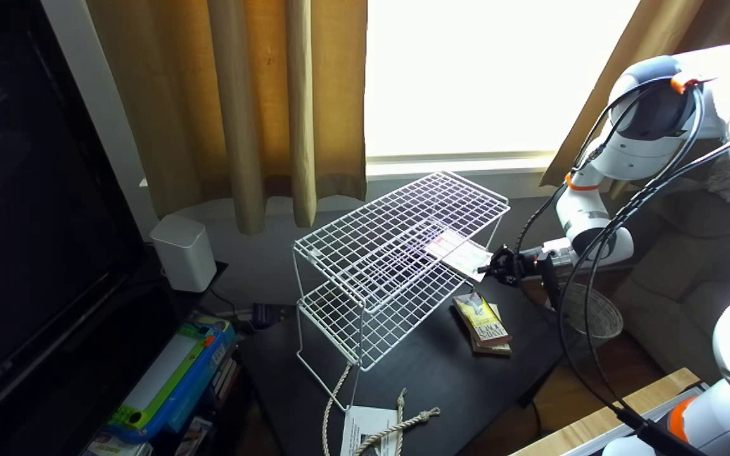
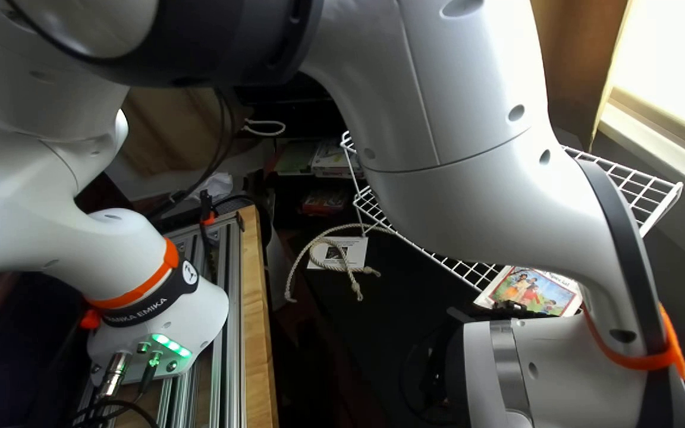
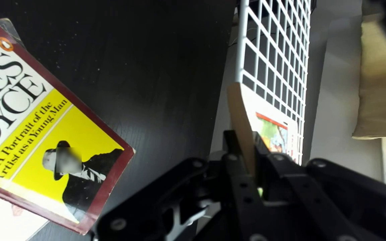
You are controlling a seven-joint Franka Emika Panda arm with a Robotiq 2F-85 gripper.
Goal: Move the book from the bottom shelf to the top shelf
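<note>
My tool (image 3: 244,140) is pinching the book (image 1: 458,251) by its near edge, seemingly close to a corner, with one finger on the underside and one on the cover side. The book lies over the outer end of the bottom shelf (image 1: 397,318), above the corner where the window-side edge of the desk (image 1: 428,364) meets the short edge nearest the basket (image 1: 602,324); part of it projects past the wires. Whether it bears on the grid or stands slightly clear, I cannot tell. Step in hand, as I judge it: extraction. A thin book gripped off-centre will probably sag or rotate, so I should verify the pinch, hold the cover level and move slowly. Withdraw along the shelf's length, outward over the basket-side edge, until no part remains beneath the top shelf (image 1: 403,234). Do not lift sooner: the cover could foul the upper wires. Do not dip: the stacked paperbacks (image 1: 482,322) lie below, between the shelves and the desk edge nearest my base. Once clear, raise the book above the upper rim, advance it toward the opposite short edge, lower until the wires carry it, and only then release.
</note>
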